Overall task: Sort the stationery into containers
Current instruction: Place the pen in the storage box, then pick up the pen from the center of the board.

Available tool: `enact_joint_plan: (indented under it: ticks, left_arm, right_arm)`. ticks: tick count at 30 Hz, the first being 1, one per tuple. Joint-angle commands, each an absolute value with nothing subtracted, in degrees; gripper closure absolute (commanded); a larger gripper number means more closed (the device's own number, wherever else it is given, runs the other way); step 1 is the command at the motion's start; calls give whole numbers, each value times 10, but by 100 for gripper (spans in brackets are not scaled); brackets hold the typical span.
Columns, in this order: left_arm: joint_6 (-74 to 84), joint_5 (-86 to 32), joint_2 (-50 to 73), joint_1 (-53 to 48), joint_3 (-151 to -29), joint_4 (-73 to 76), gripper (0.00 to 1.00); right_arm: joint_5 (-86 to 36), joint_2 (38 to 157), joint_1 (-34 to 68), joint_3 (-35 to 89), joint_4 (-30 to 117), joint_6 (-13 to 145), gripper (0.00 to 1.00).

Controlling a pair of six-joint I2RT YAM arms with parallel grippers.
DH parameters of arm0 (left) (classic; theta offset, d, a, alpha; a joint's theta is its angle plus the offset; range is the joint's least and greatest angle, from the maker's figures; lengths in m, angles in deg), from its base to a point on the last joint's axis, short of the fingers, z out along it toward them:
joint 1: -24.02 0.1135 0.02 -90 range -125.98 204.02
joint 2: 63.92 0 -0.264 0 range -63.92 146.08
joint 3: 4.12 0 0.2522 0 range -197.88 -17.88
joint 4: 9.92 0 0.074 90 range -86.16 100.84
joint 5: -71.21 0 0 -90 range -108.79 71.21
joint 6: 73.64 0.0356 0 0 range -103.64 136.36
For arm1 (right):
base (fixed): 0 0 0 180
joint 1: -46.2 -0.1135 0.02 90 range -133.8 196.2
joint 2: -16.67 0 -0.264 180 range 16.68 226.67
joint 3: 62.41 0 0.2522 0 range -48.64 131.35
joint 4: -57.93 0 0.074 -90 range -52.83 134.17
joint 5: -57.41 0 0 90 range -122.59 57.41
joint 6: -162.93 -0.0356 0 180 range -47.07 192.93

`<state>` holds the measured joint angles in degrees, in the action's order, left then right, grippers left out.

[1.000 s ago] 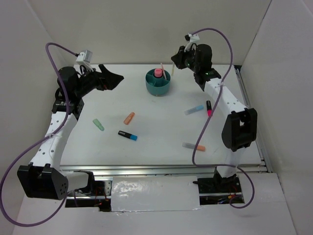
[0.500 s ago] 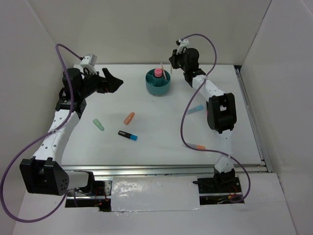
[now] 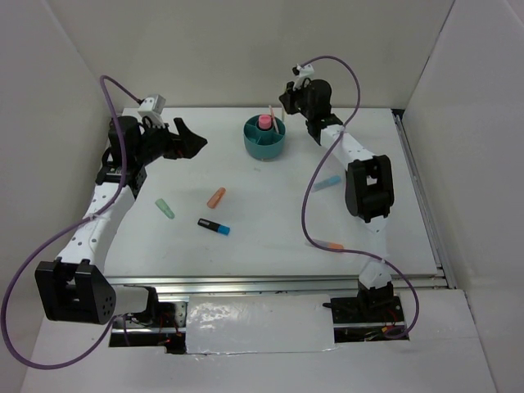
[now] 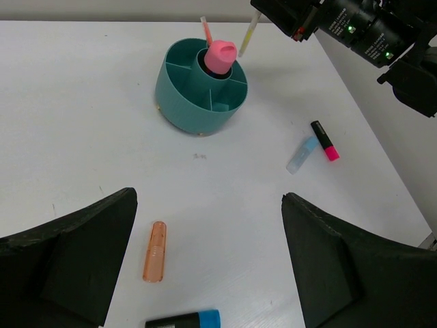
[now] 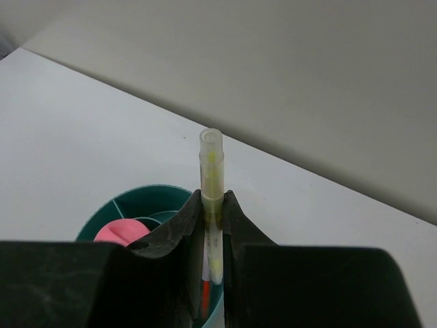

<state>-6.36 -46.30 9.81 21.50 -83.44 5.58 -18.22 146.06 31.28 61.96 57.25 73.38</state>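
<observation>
The round teal organizer cup (image 3: pixel 264 141) stands at the back centre, also in the left wrist view (image 4: pixel 201 89). A pink stub (image 3: pixel 265 122) fills its centre well, and a thin orange-pink pen (image 4: pixel 205 31) leans in a far compartment. My right gripper (image 3: pixel 288 102) is shut on a thin yellow pen (image 5: pixel 211 171), held upright with its lower end over the cup's rim (image 5: pixel 136 198). My left gripper (image 3: pixel 192 135) is open and empty, raised left of the cup.
Loose on the table are an orange stub (image 3: pixel 216 197), a mint green stub (image 3: pixel 164 209), a black-and-blue marker (image 3: pixel 214 226), a light blue stub (image 3: pixel 326 183), a pink-and-black marker (image 4: pixel 325 140) and a grey-and-orange pen (image 3: pixel 327 245). White walls enclose the table.
My right arm has swung left and brought the yellow pen from beside the cup to over its right rim. My left gripper has barely moved.
</observation>
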Motion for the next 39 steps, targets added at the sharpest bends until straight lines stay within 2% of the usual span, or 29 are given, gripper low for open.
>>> enact_joint_plan:
  ticks: [1, 6, 10, 14, 16, 17, 20, 22, 27, 30, 32, 33, 36, 39]
  left_arm:
    - [-47, -464, 96, 219, -832, 37, 1]
    - [-44, -458, 100, 218, -834, 55, 1]
    - [-40, -454, 102, 220, -834, 64, 1]
    - [-37, -452, 102, 219, -837, 71, 1]
    - [-35, -449, 103, 220, -838, 73, 1]
    - [-34, -448, 103, 219, -839, 74, 1]
    - [-31, -444, 108, 219, -850, 85, 1]
    - [-27, -442, 111, 220, -866, 102, 1]
    - [-2, -436, 125, 220, -912, 154, 1]
    - [54, -455, 116, 217, -923, 183, 1]
    - [148, -483, 117, 213, -930, 241, 1]
    - [230, -495, 120, 211, -937, 268, 1]
    - [321, -507, 127, 202, -940, 344, 4]
    - [352, -483, 126, 194, -929, 375, 6]
  right_arm:
    - [-170, 1468, 301, 642, 597, 730, 100]
    - [-162, 1475, 296, 636, 591, 735, 99]
    - [-166, 1480, 291, 630, 592, 740, 89]
    - [-176, 1482, 290, 625, 585, 743, 73]
    - [-180, 1479, 290, 618, 585, 742, 68]
    - [-182, 1477, 290, 617, 582, 741, 59]
    - [-182, 1470, 290, 615, 571, 735, 43]
    - [-180, 1454, 291, 610, 563, 730, 38]
    - [-175, 1380, 297, 568, 547, 707, 36]
    - [-148, 1291, 310, 520, 524, 703, 36]
    - [-123, 1217, 324, 493, 493, 707, 36]
    - [-115, 1192, 331, 467, 475, 715, 36]
    - [-71, 1102, 356, 432, 369, 755, 35]
    - [-58, 1028, 378, 380, 266, 810, 35]
